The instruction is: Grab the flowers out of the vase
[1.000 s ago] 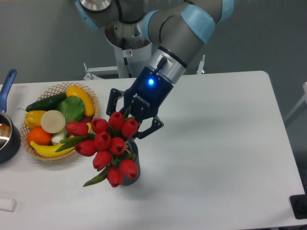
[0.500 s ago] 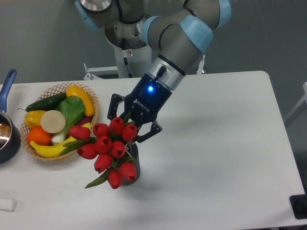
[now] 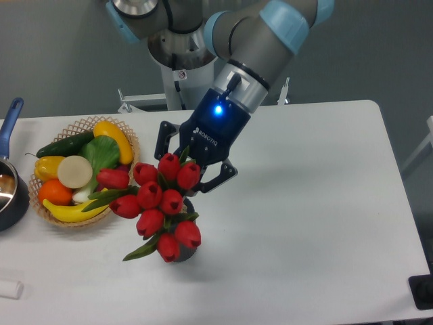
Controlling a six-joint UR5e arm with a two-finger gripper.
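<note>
The flowers (image 3: 157,205), a bunch of red tulip buds with green leaves, lean out to the left over the vase (image 3: 185,256). Only a dark sliver of the vase shows under the lowest buds. My gripper (image 3: 191,169) comes down from the upper right onto the top of the bunch. Its dark fingers (image 3: 220,177) flank the stems just behind the top buds, and the fingertips are hidden by those buds. The bunch moves with the gripper, so it appears shut on the flowers.
A round wicker basket (image 3: 128,139) of vegetables and fruit sits to the left, partly behind the bunch's leftmost buds. A blue-handled saucepan (image 3: 9,189) is at the left edge. A small white object (image 3: 9,289) lies at the front left. The arm's base (image 3: 177,74) stands behind the table.
The gripper dipped down and left, then rose up and right. The flowers followed it and now sit slightly higher, covering about as much of the vase as before.
</note>
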